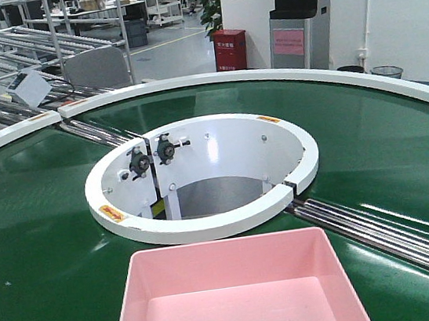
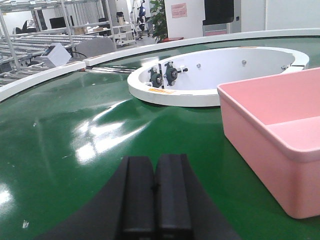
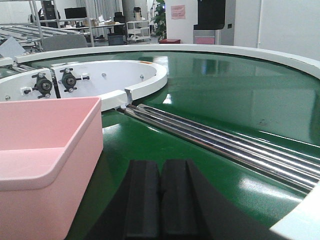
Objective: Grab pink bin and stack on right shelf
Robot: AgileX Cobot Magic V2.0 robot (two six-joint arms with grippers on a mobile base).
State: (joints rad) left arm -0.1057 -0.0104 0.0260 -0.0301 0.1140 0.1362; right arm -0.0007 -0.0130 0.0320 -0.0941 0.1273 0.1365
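The pink bin [image 1: 236, 296] sits empty on the green conveyor belt [image 1: 37, 255] at the front centre. It shows at the right of the left wrist view [image 2: 272, 135] and at the left of the right wrist view [image 3: 42, 150]. My left gripper [image 2: 155, 162] is shut and empty, low over the belt, to the left of the bin and apart from it. My right gripper [image 3: 160, 167] is shut and empty, to the right of the bin and apart from it. Neither gripper shows in the front view. The right shelf is out of view.
A white ring [image 1: 200, 174] with two bearing mounts [image 1: 151, 157] surrounds a hole in the belt just beyond the bin. Steel rollers [image 3: 225, 145] cross the belt at the right. A white outer rim [image 1: 282, 76] edges the belt. Roller racks [image 1: 9, 45] stand behind.
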